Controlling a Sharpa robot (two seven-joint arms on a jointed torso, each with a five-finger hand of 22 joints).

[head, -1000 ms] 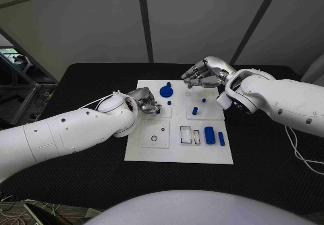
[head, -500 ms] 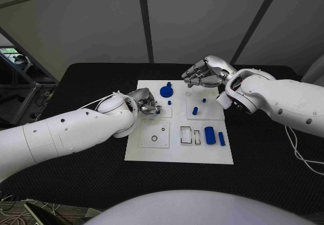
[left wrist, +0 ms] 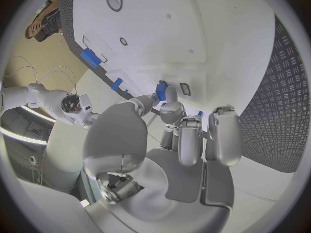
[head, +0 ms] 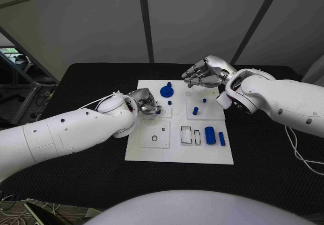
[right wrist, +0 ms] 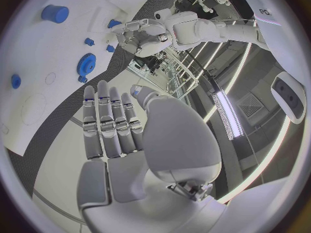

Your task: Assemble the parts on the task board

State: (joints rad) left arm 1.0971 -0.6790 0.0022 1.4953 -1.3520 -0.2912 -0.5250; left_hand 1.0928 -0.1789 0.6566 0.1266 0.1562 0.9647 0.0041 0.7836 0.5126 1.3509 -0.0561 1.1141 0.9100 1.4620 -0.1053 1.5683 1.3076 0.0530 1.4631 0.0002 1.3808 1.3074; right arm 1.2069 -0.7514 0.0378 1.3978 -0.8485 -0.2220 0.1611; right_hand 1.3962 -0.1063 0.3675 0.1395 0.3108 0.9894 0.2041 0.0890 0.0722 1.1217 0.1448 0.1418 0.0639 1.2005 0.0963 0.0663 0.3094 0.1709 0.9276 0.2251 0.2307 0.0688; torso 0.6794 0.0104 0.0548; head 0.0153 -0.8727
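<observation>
Seating small blue part (left wrist: 161,86) w/ left hand (head: 146,104), pinched at fingertips over task board (head: 179,157) left-centre sub-plate. Right hand (head: 202,74) hovers past board's far edge, fingers loosely curled, holding nothing I see. Next, I judge: press part down into socket, then let go.

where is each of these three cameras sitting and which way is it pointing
Head view: sits on the robot's head, looks down at the task board; both arms show, left hand and right hand.
Left wrist view: sits behind the left hand, faces the board; palm and fingers show.
Right wrist view: sits behind the right hand, faces across the board at the left arm.
Shared: the blue gear shows in the head and right wrist views.
</observation>
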